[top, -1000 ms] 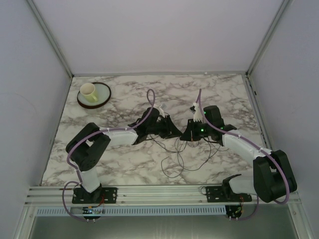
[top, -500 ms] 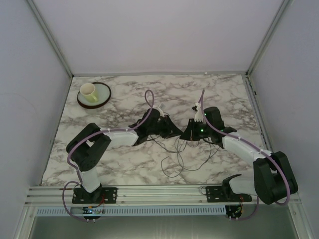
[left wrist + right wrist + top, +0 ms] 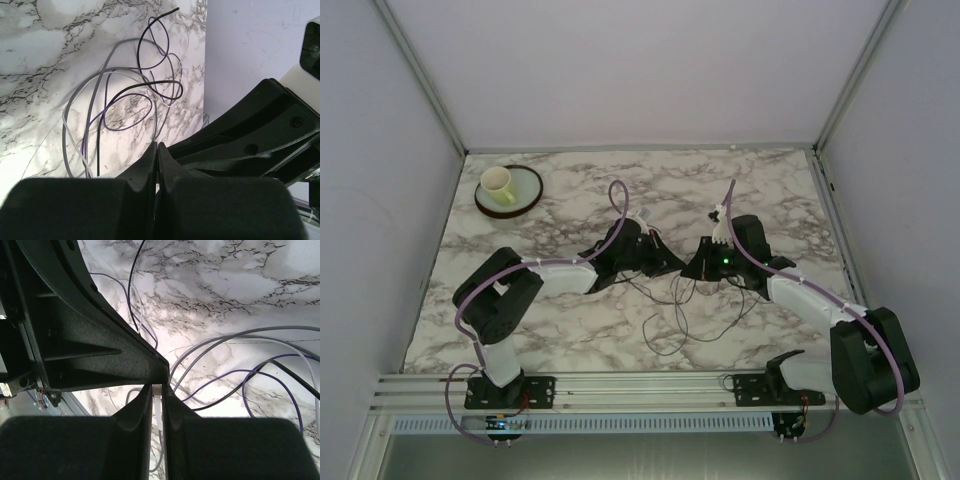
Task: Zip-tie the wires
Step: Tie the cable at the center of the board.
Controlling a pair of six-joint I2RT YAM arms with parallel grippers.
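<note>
Both arms reach in to mid-table, tips almost meeting nose to nose. L gripper (image 3: 672, 268) is clenched: in its wrist cam the two black fingers (image 3: 142, 172) sit pressed flat together w/ only a hairline seam; can't tell if any strand is pinched in there. R gripper (image 3: 692, 270) is closed too, jaws nearly together, nipping a thin white strip (image 3: 157, 405) that runs down the slot btw the fingers. From the R wrist cam the L gripper's black body fills the upper left, its tip right at the R fingertips. The wires (image 3: 682, 315) lie on the marble table (image 3: 570, 330), just near of both grippers, approx centre, spread in loose loops & curls toward the near edge; close up they show as grey, purple & black strands overlapping, some passing under the fingertips. Far-left corner: a pale cup (image 3: 497, 182) sitting on a round plate (image 3: 527, 196), well apart from the arms.
</note>
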